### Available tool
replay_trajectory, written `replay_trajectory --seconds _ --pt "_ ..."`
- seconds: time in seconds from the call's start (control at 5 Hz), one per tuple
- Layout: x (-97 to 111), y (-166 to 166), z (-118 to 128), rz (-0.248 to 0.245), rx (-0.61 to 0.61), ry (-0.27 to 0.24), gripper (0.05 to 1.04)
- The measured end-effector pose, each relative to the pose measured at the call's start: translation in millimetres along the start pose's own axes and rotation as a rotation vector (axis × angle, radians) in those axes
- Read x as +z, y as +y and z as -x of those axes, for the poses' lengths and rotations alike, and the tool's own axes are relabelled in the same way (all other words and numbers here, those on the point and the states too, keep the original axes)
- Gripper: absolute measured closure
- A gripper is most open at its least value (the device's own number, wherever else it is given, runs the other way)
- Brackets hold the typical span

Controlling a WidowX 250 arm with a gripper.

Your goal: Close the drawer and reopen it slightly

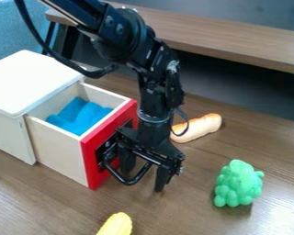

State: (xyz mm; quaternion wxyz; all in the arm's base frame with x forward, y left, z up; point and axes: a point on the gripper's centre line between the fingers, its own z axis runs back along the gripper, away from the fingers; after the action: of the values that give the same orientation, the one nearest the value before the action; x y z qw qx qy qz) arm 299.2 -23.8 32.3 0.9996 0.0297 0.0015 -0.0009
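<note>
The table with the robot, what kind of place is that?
Probably a robot lab or practice room. A black robot arm hangs over the wooden table, near a small open drawer and a bumpy green toy.

1 blue cloth point(80, 118) | 1 tan roll point(201, 128) | 1 green cluster point(238, 183) | 1 yellow object point(117, 225)

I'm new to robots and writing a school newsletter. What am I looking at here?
This is a black robot arm, seen by a fixed camera looking down at a slant. Its two-fingered hand is at the black handle of a red-fronted drawer, open, with something blue inside. The fingers are apart, so nothing looks firmly gripped. On the wooden table lie a bread-like toy, a bumpy green toy and something yellow.
</note>
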Motion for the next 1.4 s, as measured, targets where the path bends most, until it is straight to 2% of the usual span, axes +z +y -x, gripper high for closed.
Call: replay_trajectory --seconds 0.4,0.6,0.8,1.0,1.4 --pt "0 5 -1 -0.033 0.006 -0.006 0.084" --pt "1 15 3 -0.064 0.015 0.021 0.084" --pt "8 32 7 -0.087 0.043 0.025 0.084" --pt "10 55 14 -0.093 0.095 0.038 0.084" --pt "11 72 20 -0.098 0.131 0.042 0.084"
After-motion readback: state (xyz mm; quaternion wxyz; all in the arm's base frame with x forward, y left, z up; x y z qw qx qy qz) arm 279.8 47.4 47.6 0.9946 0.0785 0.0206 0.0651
